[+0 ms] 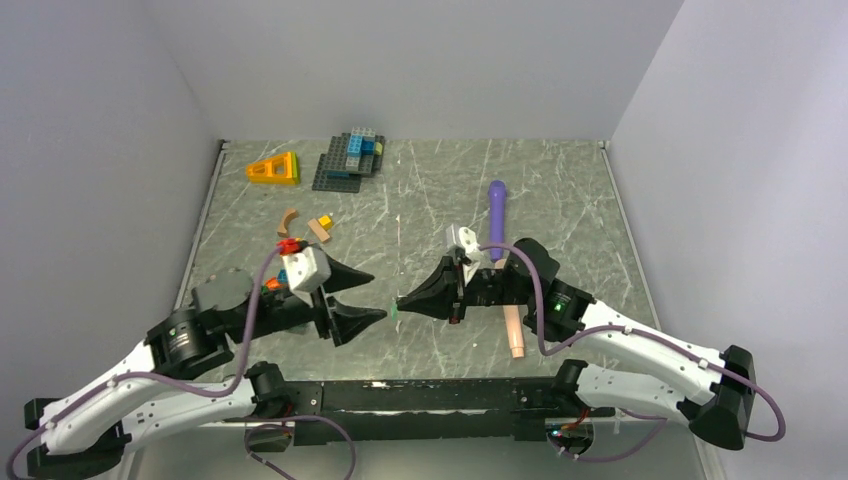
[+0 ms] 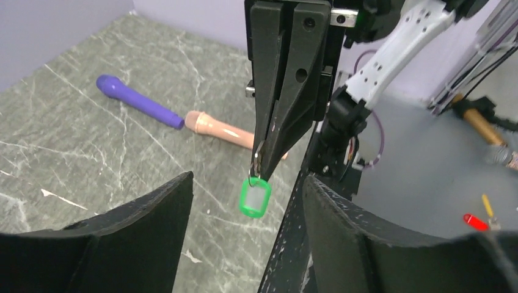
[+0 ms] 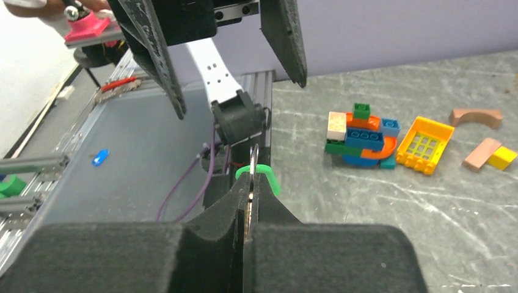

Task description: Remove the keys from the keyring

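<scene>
My right gripper (image 1: 400, 300) is shut on a thin metal keyring (image 2: 258, 160), held above the table. The green-headed key (image 2: 255, 198), a green rim with a pale middle, hangs from the ring below the fingertips. It is a small green spot in the top view (image 1: 394, 312). In the right wrist view (image 3: 250, 177) the green rim (image 3: 267, 177) curves over the closed pads, and a brass-coloured sliver shows pinched between them. My left gripper (image 1: 375, 297) is open and empty, its jaws facing the right gripper's tip a short gap away, with the key between them in its own view (image 2: 247, 180).
A purple and a peach stick (image 1: 497, 205) lie behind and under the right arm. A grey baseplate with stacked bricks (image 1: 350, 155) and a yellow piece (image 1: 274, 168) stand at the back left. Loose blocks (image 1: 320, 228) and small bricks (image 1: 290, 245) lie near the left arm.
</scene>
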